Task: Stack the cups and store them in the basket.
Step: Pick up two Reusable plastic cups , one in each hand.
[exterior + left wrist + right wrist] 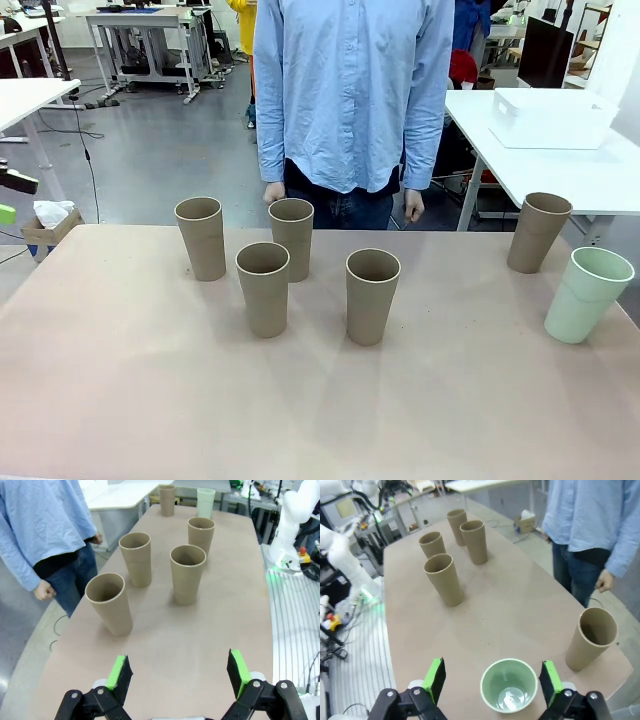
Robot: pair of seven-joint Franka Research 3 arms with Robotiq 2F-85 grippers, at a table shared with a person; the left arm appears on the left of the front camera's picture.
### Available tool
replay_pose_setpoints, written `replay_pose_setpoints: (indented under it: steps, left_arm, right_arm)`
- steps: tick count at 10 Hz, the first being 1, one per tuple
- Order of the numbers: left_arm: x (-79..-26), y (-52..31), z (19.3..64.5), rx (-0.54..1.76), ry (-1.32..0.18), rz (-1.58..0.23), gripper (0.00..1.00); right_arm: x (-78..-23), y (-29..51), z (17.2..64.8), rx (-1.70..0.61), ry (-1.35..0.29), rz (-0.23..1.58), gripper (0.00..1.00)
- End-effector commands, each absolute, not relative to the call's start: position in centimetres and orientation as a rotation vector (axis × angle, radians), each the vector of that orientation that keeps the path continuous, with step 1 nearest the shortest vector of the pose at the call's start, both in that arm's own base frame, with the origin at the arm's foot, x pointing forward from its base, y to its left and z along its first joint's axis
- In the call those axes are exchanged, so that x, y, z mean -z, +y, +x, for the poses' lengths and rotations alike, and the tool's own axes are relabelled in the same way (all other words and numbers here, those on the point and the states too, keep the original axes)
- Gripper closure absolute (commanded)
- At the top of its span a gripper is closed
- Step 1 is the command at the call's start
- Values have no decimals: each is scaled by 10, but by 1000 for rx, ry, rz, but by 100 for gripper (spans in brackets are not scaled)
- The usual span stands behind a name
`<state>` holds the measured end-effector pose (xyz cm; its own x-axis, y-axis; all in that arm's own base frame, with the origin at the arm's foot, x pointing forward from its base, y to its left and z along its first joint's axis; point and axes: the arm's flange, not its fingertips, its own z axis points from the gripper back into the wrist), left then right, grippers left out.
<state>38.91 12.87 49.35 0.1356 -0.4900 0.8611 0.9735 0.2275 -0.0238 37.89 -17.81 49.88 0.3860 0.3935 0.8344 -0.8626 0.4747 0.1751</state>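
Observation:
Several tan cups (263,288) stand upright in a loose group at mid table, and one more tan cup (537,232) stands at the far right. Beside it is the mint green cup (587,294). The white basket (553,118) sits on a separate white table behind the right end. My left gripper (180,667) is open, hovering short of the nearest tan cup (110,602). My right gripper (492,677) is open above the mint cup (509,685), with a tan cup (591,637) beside it. Neither gripper touches anything.
A person in a light blue shirt (350,90) stands at the far edge with both hands hanging down. The near half of the pinkish table (320,420) is bare. A white side table (600,180) holds the basket. The other arm's base (292,525) stands off the table edge.

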Motion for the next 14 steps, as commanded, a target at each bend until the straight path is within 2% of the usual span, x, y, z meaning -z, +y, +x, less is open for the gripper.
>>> replay_pose_setpoints:
  steps: [1,4,6,8,10,12,13,14]
  left_arm:
    - [-506,120,446,1236,-807,-806,0]
    - [-479,90,496,1342,-793,-965,0]
    - [-444,80,526,1361,-897,-1026,0]
    - [-416,78,533,1391,-984,-1136,0]
    - [-386,73,530,1355,-987,-1172,0]
    - [-368,63,535,1336,-962,-1171,0]
    - [-364,61,537,1255,-918,-1183,0]
    - [-368,68,532,1344,-946,-1171,0]
  right_arm:
    - [-501,-229,437,-961,-795,872,0]
    - [-477,-297,471,-1067,-848,1007,0]
    - [-447,-333,479,-1121,-965,1006,0]
    - [-405,-338,463,-1147,-1086,1021,0]
    - [-361,-321,435,-1116,-1208,995,0]
    - [-332,-300,414,-1108,-1250,960,0]
    - [-328,-295,409,-1089,-1255,896,0]
    - [-332,-320,425,-1099,-1205,1013,0]
